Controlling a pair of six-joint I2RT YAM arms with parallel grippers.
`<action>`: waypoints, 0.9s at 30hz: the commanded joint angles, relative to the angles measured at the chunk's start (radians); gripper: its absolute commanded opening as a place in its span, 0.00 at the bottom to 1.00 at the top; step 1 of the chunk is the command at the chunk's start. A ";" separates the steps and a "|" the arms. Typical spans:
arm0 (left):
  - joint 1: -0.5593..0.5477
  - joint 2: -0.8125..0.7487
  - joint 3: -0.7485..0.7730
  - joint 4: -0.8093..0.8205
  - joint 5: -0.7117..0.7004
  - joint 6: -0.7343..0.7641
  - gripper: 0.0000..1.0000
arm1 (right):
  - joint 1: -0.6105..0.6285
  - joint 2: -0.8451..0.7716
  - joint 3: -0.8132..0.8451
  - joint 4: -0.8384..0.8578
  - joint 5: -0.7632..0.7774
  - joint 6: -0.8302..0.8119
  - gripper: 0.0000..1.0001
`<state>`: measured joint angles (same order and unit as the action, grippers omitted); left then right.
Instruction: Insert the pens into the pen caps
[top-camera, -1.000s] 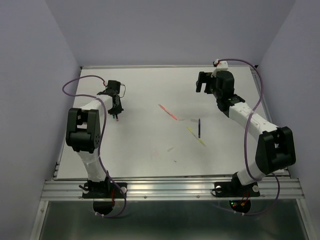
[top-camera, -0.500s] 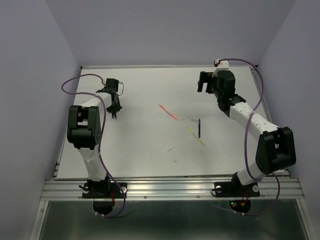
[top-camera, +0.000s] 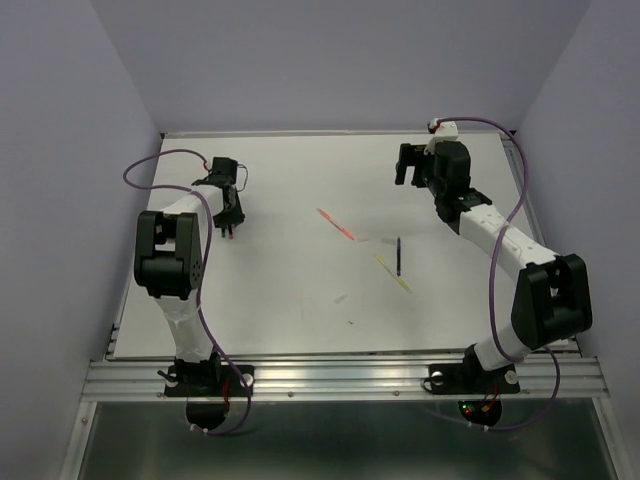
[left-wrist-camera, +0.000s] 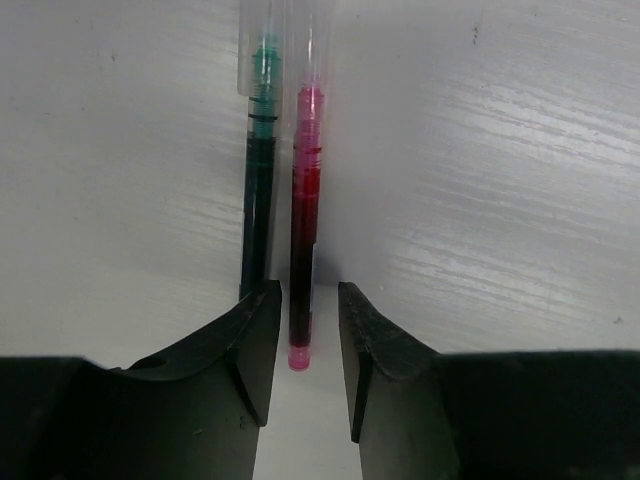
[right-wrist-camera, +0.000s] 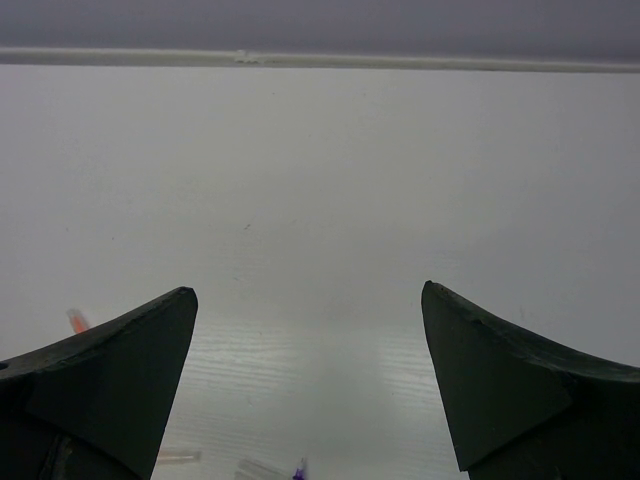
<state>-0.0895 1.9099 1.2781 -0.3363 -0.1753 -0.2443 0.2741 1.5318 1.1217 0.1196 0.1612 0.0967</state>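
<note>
The left gripper (left-wrist-camera: 308, 330) has just released the capped red pen (left-wrist-camera: 304, 200) (green pen (left-wrist-camera: 258, 200) at its nine o'clock), so that pair looks done; the right gripper (right-wrist-camera: 310, 340) gapes empty.

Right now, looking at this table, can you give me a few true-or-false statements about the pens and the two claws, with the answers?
1. The red pen lies between the fingers of the left gripper. True; the jaws stand slightly apart from it.
2. The right gripper is holding a pen. False: it is wide open with nothing between its fingers.
3. The green pen lies right beside the red pen. True.
4. The blue pen lies next to the left gripper. False: it lies on the right arm's side, by the yellow pen.
</note>
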 joint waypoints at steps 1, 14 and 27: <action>0.005 -0.101 0.032 -0.017 0.028 -0.009 0.41 | -0.006 -0.047 0.012 0.020 -0.002 -0.009 1.00; -0.071 -0.403 -0.017 0.049 0.213 0.006 0.63 | -0.006 -0.113 -0.003 -0.009 0.127 0.097 1.00; -0.319 -0.506 0.012 0.191 0.776 0.793 0.99 | -0.006 -0.259 -0.069 -0.156 0.054 0.196 1.00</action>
<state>-0.4088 1.4200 1.2495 -0.1825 0.3176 0.1936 0.2741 1.3453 1.0676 -0.0010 0.2348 0.2596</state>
